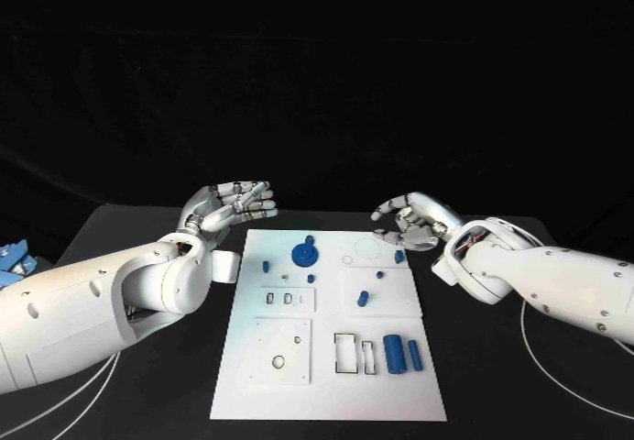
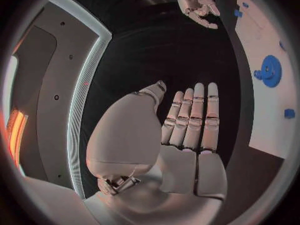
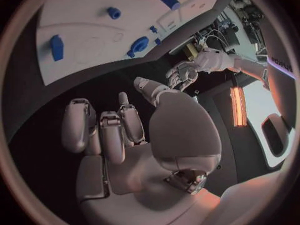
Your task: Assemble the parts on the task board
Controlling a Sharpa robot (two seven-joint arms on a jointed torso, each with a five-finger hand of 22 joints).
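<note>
White left arm [image 1: 92, 302] enters from the left; we see the left hand [image 1: 227, 207] raised just off the far-left corner of the task board [image 1: 331, 385], fingers apart and holding nothing. In the left wrist view the left hand's fingers [image 2: 190, 117] lie straight and side by side, palm bare, so we call it released. Moving right, we reach the task board, a white plate lying flat in the middle of the black table [image 1: 158, 403]. On its far half we see a blue gear [image 1: 305, 252] with small blue pegs near it [image 1: 266, 267] and another small blue piece toward the far-right edge [image 1: 399, 257]; a blue peg [image 1: 362, 298] sits around the board's middle. On the near-right part two blue cylinders [image 1: 394, 353] lie side by side next to rectangular cutouts [image 1: 344, 354]. Further right, the right hand [image 1: 412, 223] hovers off the far-right corner of the board, not touching any part. In the right wrist view its fingers [image 3: 103, 130] are curled inward with nothing in them, so we call it clenched on nothing. The right arm [image 1: 555, 284] runs out to the right edge.
</note>
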